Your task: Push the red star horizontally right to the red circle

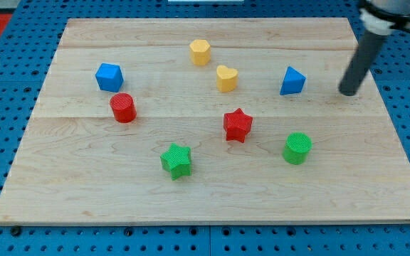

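The red star (238,125) lies a little right of the board's middle. The red circle (123,107) stands at the view's left, slightly higher than the star. My tip (348,92) rests on the board at the view's upper right, well right of and above the red star, and just right of the blue triangle (292,81). It touches no block.
A blue cube-like block (109,77) sits above the red circle. A yellow hexagon (200,52) and a yellow heart (226,78) lie at the top middle. A green star (176,160) and a green circle (297,148) lie lower down. The wooden board (84,192) rests on a blue pegboard.
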### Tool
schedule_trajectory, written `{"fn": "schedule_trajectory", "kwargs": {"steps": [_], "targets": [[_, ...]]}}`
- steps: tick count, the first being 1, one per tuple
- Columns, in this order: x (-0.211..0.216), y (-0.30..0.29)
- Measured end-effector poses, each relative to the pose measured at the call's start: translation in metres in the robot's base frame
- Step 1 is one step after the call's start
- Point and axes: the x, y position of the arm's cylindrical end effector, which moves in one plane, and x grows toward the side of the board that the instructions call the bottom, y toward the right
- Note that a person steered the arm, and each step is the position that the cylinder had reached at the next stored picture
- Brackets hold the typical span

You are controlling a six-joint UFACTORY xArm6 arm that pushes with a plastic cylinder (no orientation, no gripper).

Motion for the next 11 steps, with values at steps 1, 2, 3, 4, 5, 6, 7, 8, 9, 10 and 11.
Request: {"fn": "schedule_trajectory", "kwargs": {"steps": [1, 2, 3, 4, 5, 6, 7, 8, 9, 10, 11], "targets": [[0.022, -0.007], [0.057, -0.001], [0.070, -0.057], [0.083, -0.084], [0.089, -0.115], [0.093, -0.161], [0.094, -0.200], [0.089, -0.229], [0.074, -0.245], [0.046, -0.236], [0.083, -0.240]]}}
